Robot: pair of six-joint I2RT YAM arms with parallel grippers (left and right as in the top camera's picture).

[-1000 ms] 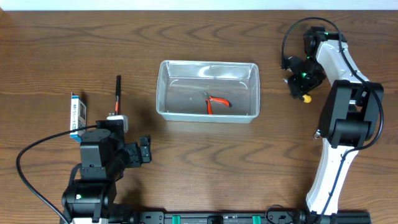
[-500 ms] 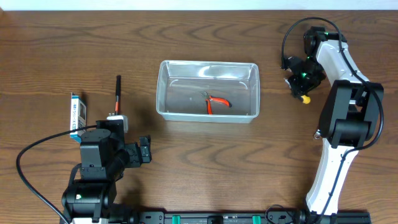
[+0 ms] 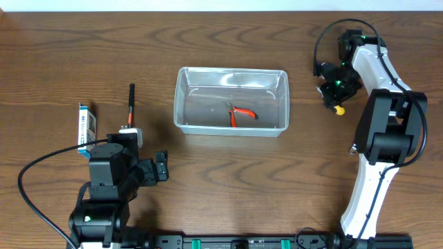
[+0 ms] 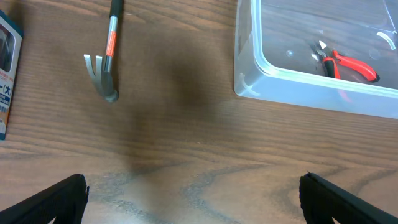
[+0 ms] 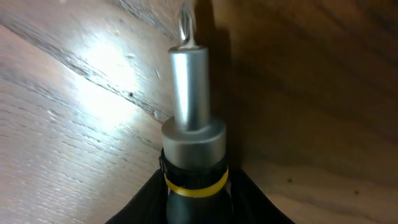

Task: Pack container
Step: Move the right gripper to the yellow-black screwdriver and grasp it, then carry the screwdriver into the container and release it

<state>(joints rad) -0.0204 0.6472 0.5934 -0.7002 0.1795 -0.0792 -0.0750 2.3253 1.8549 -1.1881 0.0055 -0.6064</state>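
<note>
The clear container [image 3: 230, 101] stands mid-table with red-handled pliers [image 3: 240, 113] inside; the left wrist view shows the container's corner [image 4: 255, 74] and the pliers [image 4: 346, 62]. My right gripper [image 3: 333, 88] is to the right of the container, low over the table. It is shut on a screwdriver [image 5: 189, 93] with a silver shaft and a black handle with a yellow ring; its yellow end shows in the overhead view [image 3: 340, 109]. My left gripper [image 3: 160, 168] is open and empty over bare wood [image 4: 196, 199], in front of the container's left end.
A hammer with a black and orange handle [image 3: 131, 102] lies left of the container; the left wrist view shows it too [image 4: 107, 56]. A small blue-and-white box [image 3: 85, 127] lies further left, at the left wrist view's edge [image 4: 6, 74].
</note>
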